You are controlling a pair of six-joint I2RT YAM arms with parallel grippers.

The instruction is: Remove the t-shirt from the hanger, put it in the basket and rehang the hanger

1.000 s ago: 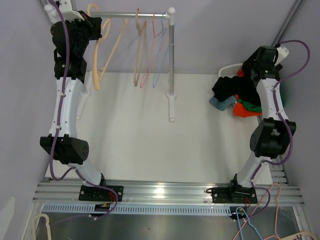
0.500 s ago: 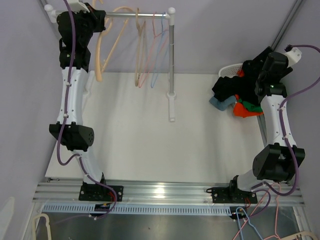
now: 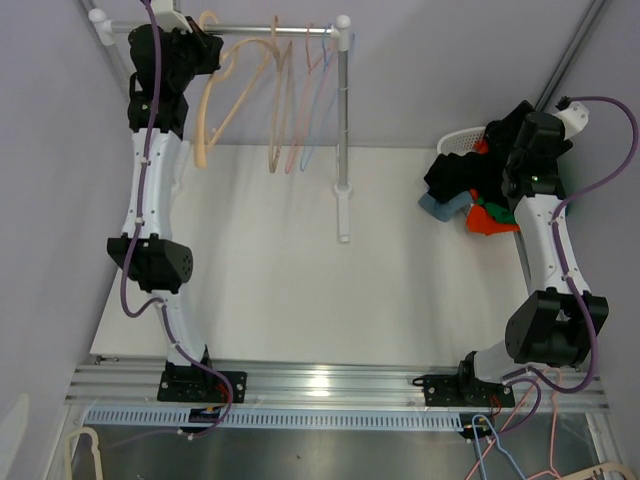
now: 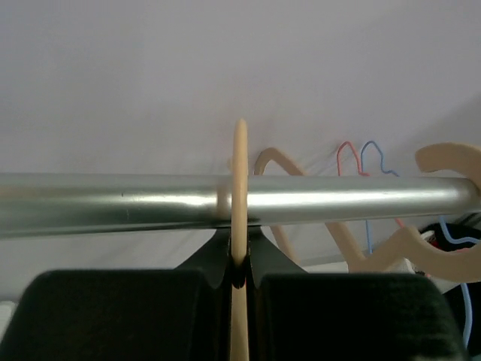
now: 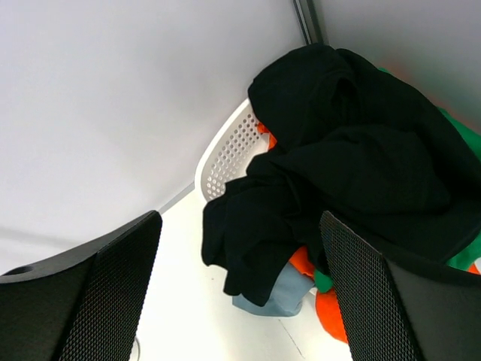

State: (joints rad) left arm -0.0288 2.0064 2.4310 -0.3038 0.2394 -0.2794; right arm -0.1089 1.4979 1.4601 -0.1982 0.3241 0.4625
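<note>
My left gripper (image 3: 205, 52) is up at the metal rail (image 3: 270, 30), shut on the neck of a bare beige hanger (image 3: 212, 105). In the left wrist view the hanger's hook (image 4: 240, 195) crosses the rail (image 4: 113, 203) and runs down between my closed fingers (image 4: 214, 263). No shirt hangs on it. A black t-shirt (image 3: 460, 180) lies on top of a heap of clothes in a white basket (image 3: 458, 142) at the right. My right gripper (image 3: 500, 140) is open and empty above that heap; the black shirt (image 5: 353, 165) fills its wrist view.
Other bare hangers, beige (image 3: 277, 110), pink (image 3: 297, 110) and blue (image 3: 318, 105), hang on the rail. The rack's upright post (image 3: 343, 110) stands on a white foot (image 3: 343, 215) mid-table. Orange, green and grey-blue clothes (image 3: 488, 215) lie under the black shirt. Walls close in on the left and back.
My left arm has lowered the beige hanger and brought its hook down onto the rail. My right arm drew up and back from the clothes heap, then held.
</note>
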